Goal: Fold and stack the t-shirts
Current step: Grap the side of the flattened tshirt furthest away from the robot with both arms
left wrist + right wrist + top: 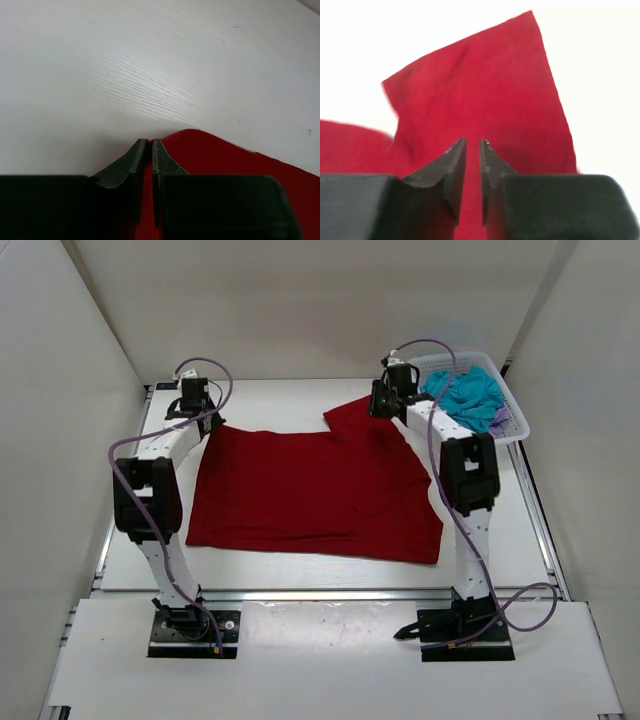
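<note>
The left gripper (149,142) is clamped on the far left corner of the red t-shirt (310,490), cloth showing in the thin slit between its jaws, probably to lift that corner for a fold; the right gripper (472,142) sits over the shirt's far right sleeve, jaws a sliver apart, and whether they pinch cloth I cannot tell; the shirt lies spread flat on the table (270,400); just beyond that sleeve, the teal t-shirt (465,395) and lavender t-shirt (497,421) sit heaped in the basket (519,430).
</note>
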Controlling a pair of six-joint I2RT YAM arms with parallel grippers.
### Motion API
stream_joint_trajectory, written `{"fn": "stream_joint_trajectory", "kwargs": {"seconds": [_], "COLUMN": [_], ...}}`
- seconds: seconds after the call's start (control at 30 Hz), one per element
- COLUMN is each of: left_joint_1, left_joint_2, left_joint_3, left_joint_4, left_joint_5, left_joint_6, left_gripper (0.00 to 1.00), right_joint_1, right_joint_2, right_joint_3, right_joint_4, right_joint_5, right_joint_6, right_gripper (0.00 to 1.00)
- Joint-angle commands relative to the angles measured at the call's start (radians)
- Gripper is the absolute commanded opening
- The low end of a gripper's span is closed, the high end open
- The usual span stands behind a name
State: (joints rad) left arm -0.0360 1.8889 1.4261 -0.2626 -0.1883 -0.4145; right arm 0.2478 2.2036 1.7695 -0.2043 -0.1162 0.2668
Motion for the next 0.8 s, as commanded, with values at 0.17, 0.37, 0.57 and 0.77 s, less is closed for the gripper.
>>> {"fn": "stream_joint_trajectory", "kwargs": {"seconds": [0.17,0.37,0.57,0.77], "left_joint_1": [0.070,0.071,0.085,0.065], "left_joint_2": [0.084,0.104,0.104,0.110], "left_joint_3": [0.080,0.112,0.102,0.099], "left_joint_4": [-0.012,-0.001,0.014,0.019], "left_joint_5": [0.006,0.023,0.036,0.041], "left_joint_6": [0.005,0.008,-0.003,-0.001], "left_gripper": [0.00,0.00,0.00,0.00], "right_joint_1": [-0.039,-0.090,-0.125,-0.131], "right_joint_2": [0.484,0.487,0.541,0.577], "right_joint_3": [0.848,0.809,0.810,0.814], "right_joint_4": [-0.451,-0.351,-0.281,-0.204], "right_joint_5": [0.076,0.004,-0.120,-0.197], "right_joint_6": [-0.068,-0.005,0.083,0.164], "right_gripper": [0.39,0.53,0.52,0.48]}}
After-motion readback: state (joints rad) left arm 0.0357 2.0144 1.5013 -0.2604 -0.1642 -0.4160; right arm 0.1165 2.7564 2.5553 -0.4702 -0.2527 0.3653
